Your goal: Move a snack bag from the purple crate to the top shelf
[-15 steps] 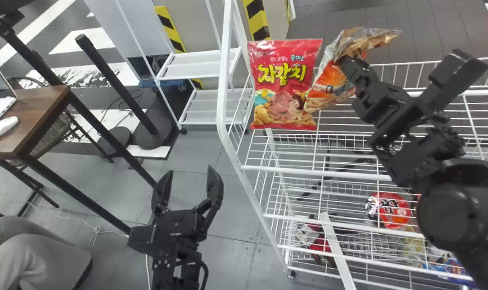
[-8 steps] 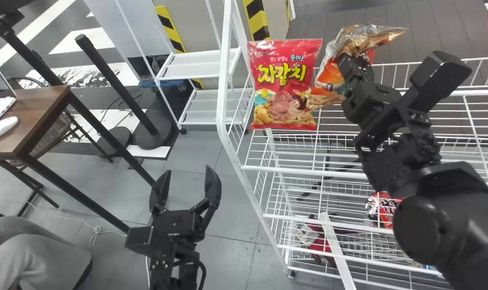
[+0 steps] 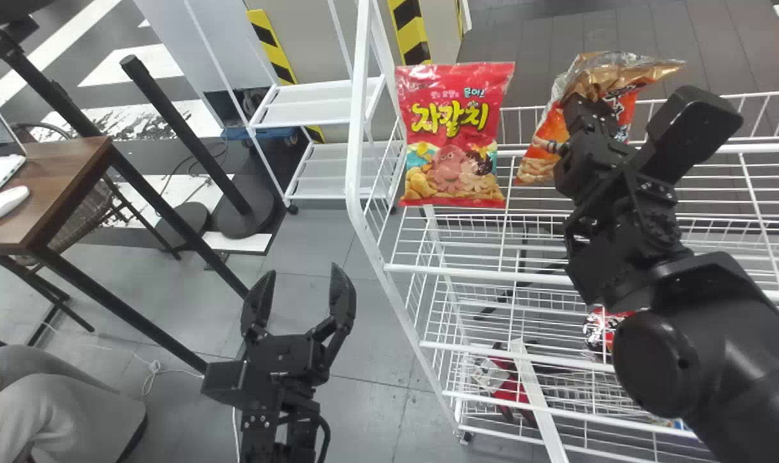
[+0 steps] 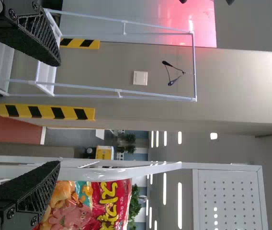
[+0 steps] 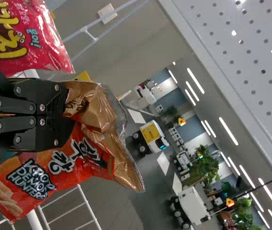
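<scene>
Over the white wire shelf [image 3: 466, 271], my right gripper [image 3: 582, 106] is shut on the crumpled top of an orange snack bag [image 3: 553, 128]. In the right wrist view, the right gripper [image 5: 62, 112] pinches the bag's gold upper edge, and the orange bag [image 5: 73, 158] hangs tilted. To its left, a red snack bag [image 3: 455, 135] stands upright at the top shelf's left end, apart from the orange one. My left gripper [image 3: 301, 289] is parked left of the rack, open and holding nothing; in the left wrist view the left gripper [image 4: 54, 112] has its fingers spread.
The rack's white side post [image 3: 357, 161] rises between the two arms. Lower shelves hold a red-and-black package [image 3: 601, 328] and a red item [image 3: 510, 389]. At left are a wooden desk [image 3: 55, 186] and a black stand [image 3: 184, 135]. A seated person is at lower left.
The right gripper has carried the orange bag rightward, away from the red bag, leaving a gap between them. The right forearm has shifted left. The left arm has barely moved.
</scene>
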Robot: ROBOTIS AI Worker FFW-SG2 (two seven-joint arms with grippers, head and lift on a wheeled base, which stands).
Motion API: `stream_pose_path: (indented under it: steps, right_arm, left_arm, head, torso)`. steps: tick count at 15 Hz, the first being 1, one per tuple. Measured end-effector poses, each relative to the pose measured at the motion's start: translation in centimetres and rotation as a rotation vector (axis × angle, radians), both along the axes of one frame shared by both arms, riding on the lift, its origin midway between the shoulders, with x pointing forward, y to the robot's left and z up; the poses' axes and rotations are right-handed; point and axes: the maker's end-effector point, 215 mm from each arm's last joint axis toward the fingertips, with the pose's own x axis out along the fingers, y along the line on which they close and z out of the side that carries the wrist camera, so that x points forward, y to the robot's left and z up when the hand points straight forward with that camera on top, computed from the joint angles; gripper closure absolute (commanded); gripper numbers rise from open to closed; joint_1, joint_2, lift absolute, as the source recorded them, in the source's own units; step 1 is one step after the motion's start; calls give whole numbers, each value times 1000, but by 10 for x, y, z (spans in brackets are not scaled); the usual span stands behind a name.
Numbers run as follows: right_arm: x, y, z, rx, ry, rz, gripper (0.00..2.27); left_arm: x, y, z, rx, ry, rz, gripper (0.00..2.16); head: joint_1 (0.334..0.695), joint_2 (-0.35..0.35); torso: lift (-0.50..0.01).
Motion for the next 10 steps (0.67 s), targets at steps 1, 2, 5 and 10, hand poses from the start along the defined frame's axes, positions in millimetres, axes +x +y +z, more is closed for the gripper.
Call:
stream_pose_path:
  steps: [1, 2, 5, 10]
  right_arm:
    - [2, -1, -6, 5, 16, 0, 2236]
    - [6, -2, -12, 14, 33, 4, 2233]
    - [14, -5, -29, 21, 73, 8, 2199]
    - [20, 4, -42, 46, 95, 63, 2199]
  left_arm:
    - [0, 0, 0, 0, 1, -1, 80]
    - [1, 0, 0, 0, 0, 0, 80]
    - [2, 0, 0, 0, -4, 1, 80]
    - [2, 1, 0, -1, -7, 4, 80]
  head:
    - [695, 350]
    - [695, 350]
    - [695, 350]
    - [695, 350]
  torso:
    - [0]
    - [0]
    - [0]
    - [0]
